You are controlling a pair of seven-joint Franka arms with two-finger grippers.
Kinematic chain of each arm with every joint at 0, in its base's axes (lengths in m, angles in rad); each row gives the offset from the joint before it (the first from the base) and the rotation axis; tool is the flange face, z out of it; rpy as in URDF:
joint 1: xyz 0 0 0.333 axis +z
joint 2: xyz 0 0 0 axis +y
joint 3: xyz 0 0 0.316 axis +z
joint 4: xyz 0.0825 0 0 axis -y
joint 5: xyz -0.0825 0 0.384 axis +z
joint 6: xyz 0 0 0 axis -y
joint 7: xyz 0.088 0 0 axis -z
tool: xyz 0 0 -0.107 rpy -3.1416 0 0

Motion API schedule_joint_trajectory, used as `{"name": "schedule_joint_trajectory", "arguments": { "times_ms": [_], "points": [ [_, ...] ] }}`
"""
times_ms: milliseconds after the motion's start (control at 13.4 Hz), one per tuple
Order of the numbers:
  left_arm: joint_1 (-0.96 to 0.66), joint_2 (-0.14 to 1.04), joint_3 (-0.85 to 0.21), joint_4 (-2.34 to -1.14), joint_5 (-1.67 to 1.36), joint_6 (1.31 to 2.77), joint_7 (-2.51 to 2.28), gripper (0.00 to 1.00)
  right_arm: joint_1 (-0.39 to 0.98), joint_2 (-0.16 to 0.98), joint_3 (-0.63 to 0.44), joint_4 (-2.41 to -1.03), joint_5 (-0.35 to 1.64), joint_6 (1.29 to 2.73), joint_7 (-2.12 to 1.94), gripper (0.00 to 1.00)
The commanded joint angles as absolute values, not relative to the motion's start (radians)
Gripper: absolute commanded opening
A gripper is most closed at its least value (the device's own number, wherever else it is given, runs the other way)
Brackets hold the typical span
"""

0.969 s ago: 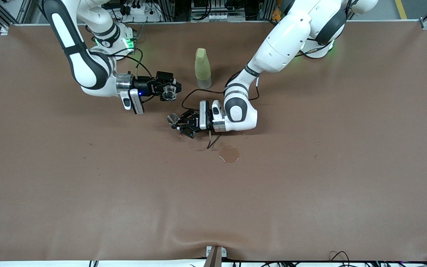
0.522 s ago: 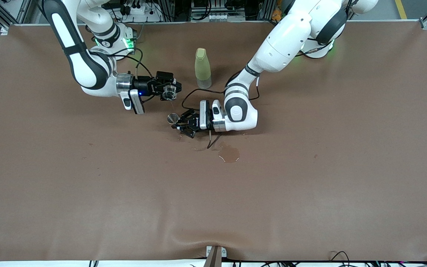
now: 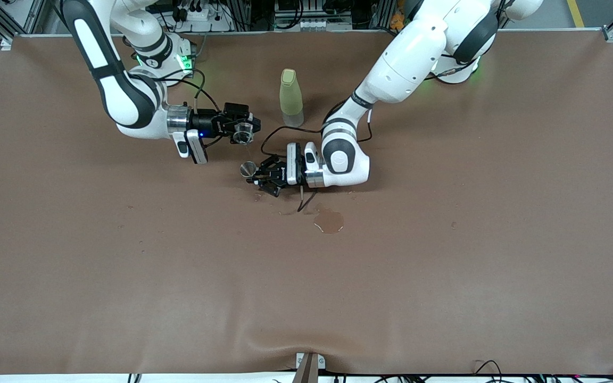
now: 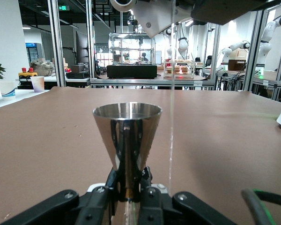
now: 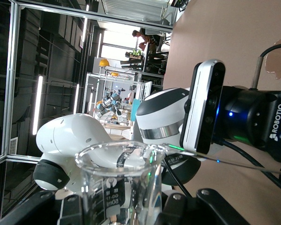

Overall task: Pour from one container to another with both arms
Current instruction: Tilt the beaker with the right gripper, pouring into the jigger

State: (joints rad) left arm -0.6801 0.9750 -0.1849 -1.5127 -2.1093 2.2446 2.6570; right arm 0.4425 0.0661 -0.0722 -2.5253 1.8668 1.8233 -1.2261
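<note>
My right gripper [image 3: 242, 133] is shut on the tiny clear glass cup [image 3: 242, 134], holding it tipped above the table beside the bottle. In the right wrist view the cup [image 5: 122, 180] sits between the fingers, and a thin thread of liquid leaves its rim. My left gripper [image 3: 256, 177] is shut on the waist of the silvery metal jigger [image 3: 248, 169], held upright below the cup. In the left wrist view the thin stream [image 4: 171, 93] runs down just past the rim of the jigger [image 4: 127, 133], outside its bowl.
A tall yellow-green bottle [image 3: 291, 98] stands upright close to both grippers, farther from the front camera. A wet puddle [image 3: 329, 221] and small splashes darken the brown tablecloth [image 3: 445, 266] near the left wrist. A black cable loops beside that wrist.
The glass cup is still tipped over the jigger. Both arms have stayed in place with their grips unchanged.
</note>
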Motion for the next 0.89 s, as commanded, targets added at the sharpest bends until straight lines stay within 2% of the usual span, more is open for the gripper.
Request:
{"name": "schedule_joint_trajectory", "arguments": {
  "times_ms": [0, 820],
  "points": [
    [-0.664, 0.933, -0.204, -1.568, -2.146, 2.237, 2.694, 0.0, 0.437, 0.051, -0.067, -2.533, 1.885, 1.821, -1.204, 0.0],
    [-0.663, 0.925, -0.21, -1.595, -2.146, 2.237, 2.694, 0.0, 0.431, 0.052, -0.068, -2.522, 1.898, 1.827, -1.186, 0.0]
  ]
}}
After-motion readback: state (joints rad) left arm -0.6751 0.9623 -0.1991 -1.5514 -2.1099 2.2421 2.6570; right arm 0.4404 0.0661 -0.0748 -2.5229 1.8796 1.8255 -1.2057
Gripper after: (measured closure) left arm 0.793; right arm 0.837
